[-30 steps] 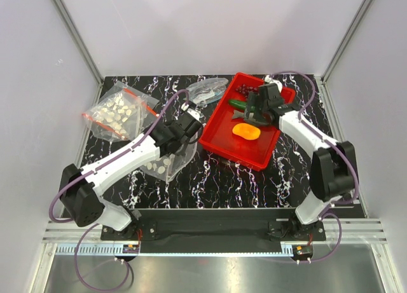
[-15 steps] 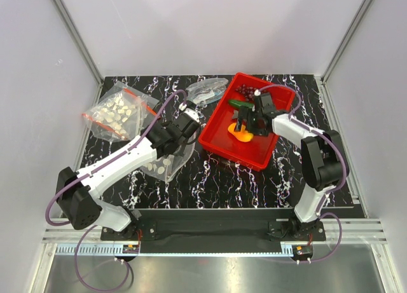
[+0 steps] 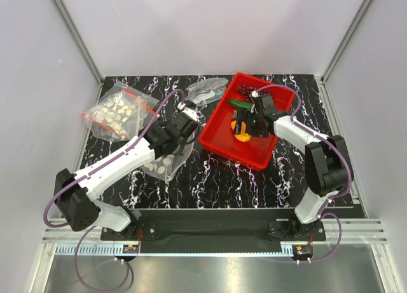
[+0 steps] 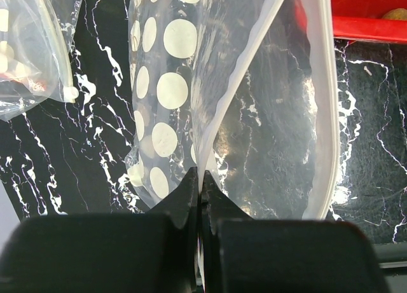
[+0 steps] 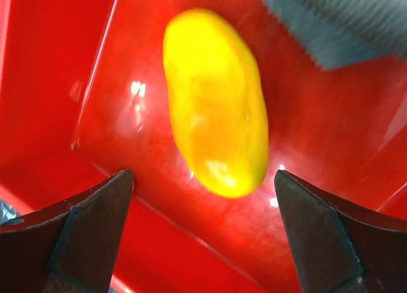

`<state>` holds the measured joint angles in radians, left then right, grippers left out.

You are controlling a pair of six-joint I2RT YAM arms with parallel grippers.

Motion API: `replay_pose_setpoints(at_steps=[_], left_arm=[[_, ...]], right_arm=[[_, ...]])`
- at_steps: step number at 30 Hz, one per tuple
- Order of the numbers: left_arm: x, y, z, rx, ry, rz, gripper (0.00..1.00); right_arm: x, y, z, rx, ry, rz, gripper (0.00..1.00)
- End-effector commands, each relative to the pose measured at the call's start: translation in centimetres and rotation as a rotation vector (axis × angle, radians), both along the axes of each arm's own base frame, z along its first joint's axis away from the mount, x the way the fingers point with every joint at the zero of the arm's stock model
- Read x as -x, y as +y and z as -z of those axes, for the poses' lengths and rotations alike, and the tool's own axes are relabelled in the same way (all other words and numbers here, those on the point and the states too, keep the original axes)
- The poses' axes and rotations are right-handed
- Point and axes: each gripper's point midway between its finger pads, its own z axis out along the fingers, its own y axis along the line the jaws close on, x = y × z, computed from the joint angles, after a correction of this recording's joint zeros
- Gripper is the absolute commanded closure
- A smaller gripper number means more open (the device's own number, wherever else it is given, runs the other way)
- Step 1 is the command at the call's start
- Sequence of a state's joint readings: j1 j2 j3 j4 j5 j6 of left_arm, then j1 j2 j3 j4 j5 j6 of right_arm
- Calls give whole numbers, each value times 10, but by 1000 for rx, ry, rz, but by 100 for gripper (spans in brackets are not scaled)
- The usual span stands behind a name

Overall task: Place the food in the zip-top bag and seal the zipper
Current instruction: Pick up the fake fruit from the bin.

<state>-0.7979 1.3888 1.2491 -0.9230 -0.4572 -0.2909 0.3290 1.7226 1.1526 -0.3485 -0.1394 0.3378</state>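
Bag edge clamped in L hand; R hand wide apart over yellow fruit in tray.

**Bag**: clear plastic printed with white dots, its mouth end just beside the red tray. One lip is pinched in the left gripper; the other lip stands apart, so the mouth gapes.

**Zipper**: strip along the mouth edge, unsealed.

**Food**: all in the tray.
- Fruit: orange-yellow, oval, flat on the tray floor.
- Cucumber: green, behind the fruit.
- Grapes: dark red, far end.
- Fish: only a grey ribbed edge shows, near the fruit.
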Motion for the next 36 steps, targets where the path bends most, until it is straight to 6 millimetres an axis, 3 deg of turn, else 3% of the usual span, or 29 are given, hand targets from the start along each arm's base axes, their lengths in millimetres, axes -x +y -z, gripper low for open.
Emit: replay_pose_setpoints(at_steps=[1, 8, 12, 15, 16, 18, 21, 26, 27, 33, 36], left_arm=[[-5, 2, -9, 20, -47, -7, 100], [-6, 2, -9, 18, -51, -8, 100], [-6, 2, -9, 18, -51, -8, 100], [-6, 3, -9, 16, -50, -11, 100], [-6, 4, -9, 14, -50, -11, 100], [-7, 4, -8, 3, -49, -10, 100], [-8, 4, -5, -10, -41, -6, 100], [-9, 2, -2, -20, -30, -7, 100], [-10, 1, -2, -19, -31, -5, 100], [-11, 2, -2, -20, -34, -8, 100], [-11, 1, -4, -16, -37, -8, 100]], right_arm=[[-23, -4, -15, 71, -62, -1, 0], [-32, -10, -1, 130, -46, 2, 1], [-28, -5, 15, 117, -7, -16, 7], [-25, -1, 17, 99, -3, -32, 26], [-25, 1, 15, 91, -13, -34, 40], [-25, 2, 2, 71, -46, -29, 48], [-20, 7, -18, 36, -81, -49, 52], [4, 26, -58, -23, -138, -125, 58], [13, 34, -76, -39, -174, -157, 58], [82, 70, -131, -176, -227, -358, 58], [116, 84, -147, -261, -211, -414, 57]])
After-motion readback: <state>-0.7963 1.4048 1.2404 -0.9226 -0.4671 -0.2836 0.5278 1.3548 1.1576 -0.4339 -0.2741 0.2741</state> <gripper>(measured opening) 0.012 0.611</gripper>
